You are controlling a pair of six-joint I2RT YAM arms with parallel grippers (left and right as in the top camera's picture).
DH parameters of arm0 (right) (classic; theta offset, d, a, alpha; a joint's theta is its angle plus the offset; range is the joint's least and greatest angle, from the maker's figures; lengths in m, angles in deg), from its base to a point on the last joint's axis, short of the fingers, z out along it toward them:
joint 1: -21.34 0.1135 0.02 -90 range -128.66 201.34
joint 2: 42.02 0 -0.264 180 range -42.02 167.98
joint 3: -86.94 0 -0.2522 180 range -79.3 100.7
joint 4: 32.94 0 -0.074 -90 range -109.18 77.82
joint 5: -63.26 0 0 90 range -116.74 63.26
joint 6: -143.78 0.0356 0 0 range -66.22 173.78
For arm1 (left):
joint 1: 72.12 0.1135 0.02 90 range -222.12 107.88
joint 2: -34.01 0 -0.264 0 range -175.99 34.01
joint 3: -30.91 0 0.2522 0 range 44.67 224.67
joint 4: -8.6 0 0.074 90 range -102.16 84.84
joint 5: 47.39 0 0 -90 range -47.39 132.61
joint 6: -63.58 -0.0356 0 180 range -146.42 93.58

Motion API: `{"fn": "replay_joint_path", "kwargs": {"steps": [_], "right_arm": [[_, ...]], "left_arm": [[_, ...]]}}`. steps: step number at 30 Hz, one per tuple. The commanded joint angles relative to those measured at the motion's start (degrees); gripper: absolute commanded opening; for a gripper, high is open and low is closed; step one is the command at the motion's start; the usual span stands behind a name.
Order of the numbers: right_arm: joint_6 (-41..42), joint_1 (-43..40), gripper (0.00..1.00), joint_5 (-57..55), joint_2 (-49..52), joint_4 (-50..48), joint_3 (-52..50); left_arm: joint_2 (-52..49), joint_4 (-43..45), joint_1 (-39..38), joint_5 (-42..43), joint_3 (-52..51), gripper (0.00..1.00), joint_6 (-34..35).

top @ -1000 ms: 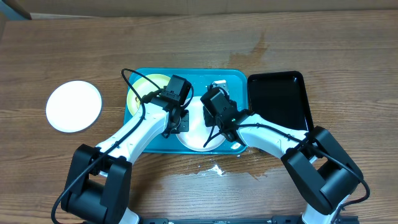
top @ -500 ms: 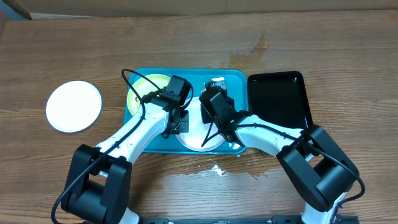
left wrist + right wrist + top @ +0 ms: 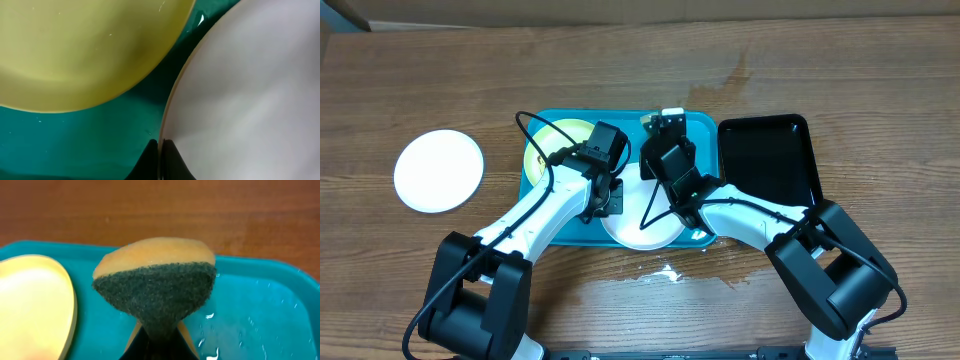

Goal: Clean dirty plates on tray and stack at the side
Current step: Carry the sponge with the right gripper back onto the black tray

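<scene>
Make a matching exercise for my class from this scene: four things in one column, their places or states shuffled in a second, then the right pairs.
Column one:
1 sponge
2 yellow-green plate
3 black tray
4 left gripper

Column two:
A on the table, right of the turquoise tray
B pinched in the right gripper
C shut on a white plate's rim
D lying in the turquoise tray, left side

Pairs: 1-B, 2-D, 3-A, 4-C

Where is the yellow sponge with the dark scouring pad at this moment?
Overhead, the sponge is pinched in the right claw at the far rim of the turquoise plastic tray, right of the pale yellow-green plate and left of the glossy black tray.
</scene>
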Motion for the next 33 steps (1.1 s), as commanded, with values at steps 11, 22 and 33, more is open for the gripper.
{"fn": "replay_joint_path", "kwargs": {"steps": [11, 22, 33], "right_arm": [[-2.38, -10.91, 0.04, -2.1, -21.22, 18.23, 1.64], [-1.9, -30.93, 0.04, 20.17, -22.16, 40.37, 1.53], [-4.02, -34.97, 0.4, 27.41, -18.82, 45.33, -0.74]], "left_arm": [[-0.87, -0.24, -0.48, 0.26, 0.7, 0.04, -2.34], [-0.87, 0.7, -0.48, 0.24, 0.9, 0.04, -2.34], [-0.85, 0.79, -0.48, 0.26, 3.08, 0.04, -2.36]]}}
